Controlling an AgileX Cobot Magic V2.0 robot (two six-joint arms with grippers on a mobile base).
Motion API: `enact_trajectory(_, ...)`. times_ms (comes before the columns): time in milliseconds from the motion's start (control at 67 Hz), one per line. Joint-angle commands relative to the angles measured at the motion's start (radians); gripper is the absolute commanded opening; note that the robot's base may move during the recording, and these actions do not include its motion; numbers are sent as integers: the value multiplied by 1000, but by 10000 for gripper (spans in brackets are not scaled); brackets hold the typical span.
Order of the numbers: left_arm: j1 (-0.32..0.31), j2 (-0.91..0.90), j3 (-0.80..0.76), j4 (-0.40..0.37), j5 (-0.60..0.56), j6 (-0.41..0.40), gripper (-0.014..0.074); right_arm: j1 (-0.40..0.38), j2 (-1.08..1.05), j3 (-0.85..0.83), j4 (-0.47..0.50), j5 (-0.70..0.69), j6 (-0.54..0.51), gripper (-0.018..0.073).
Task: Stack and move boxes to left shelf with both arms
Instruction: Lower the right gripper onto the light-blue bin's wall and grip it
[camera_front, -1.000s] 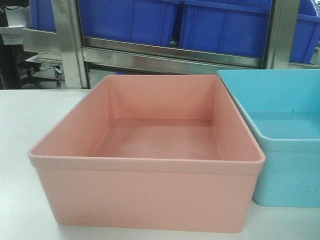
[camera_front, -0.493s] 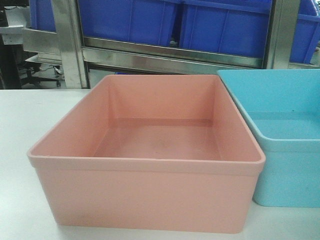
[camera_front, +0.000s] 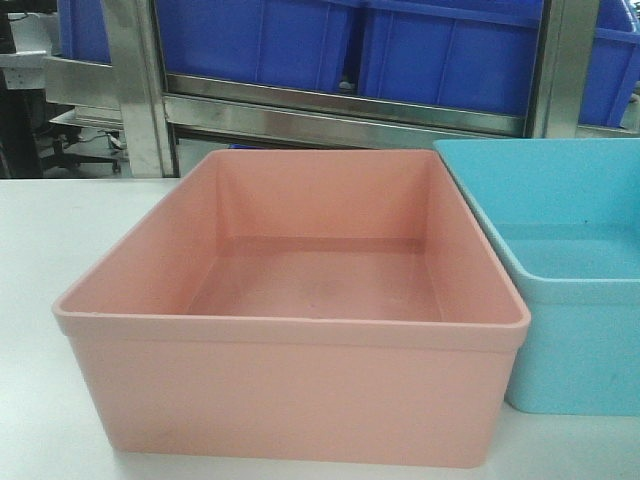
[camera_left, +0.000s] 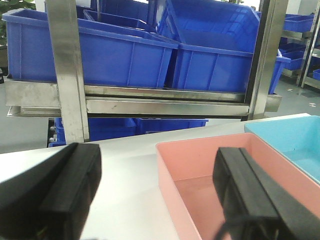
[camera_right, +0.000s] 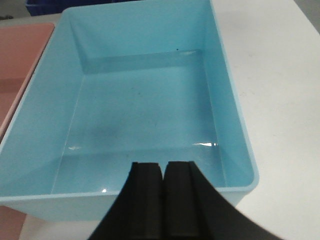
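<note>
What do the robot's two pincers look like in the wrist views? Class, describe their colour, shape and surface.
The left pincer has two matte black, blocky fingers with squared ends and flat inner faces. The right pincer is the same black, with two rectangular pads that widen towards a dark base. No markings show, and the arms themselves are out of view.

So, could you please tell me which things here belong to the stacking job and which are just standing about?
Job: pink box, turquoise box, left gripper (open), right gripper (shut, empty).
Just there: dark blue bins, steel rack holding them.
</note>
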Motion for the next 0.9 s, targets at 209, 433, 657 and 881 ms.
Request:
enact_trajectory(209,1,5,-29,-27,-22,5,384,2,289,-171,39,-80,-6,58)
enact_trajectory(433,1,5,-29,-27,-22,5,384,1,496,-349,41,37,-6,60)
enact_trajectory(657,1,5,-29,-27,-22,5,384,-34,702,-528,41,137,-6,311)
enact_trajectory(881,1,5,-29,-43,-23,5,384,-159,876,-718,50,306,-81,452)
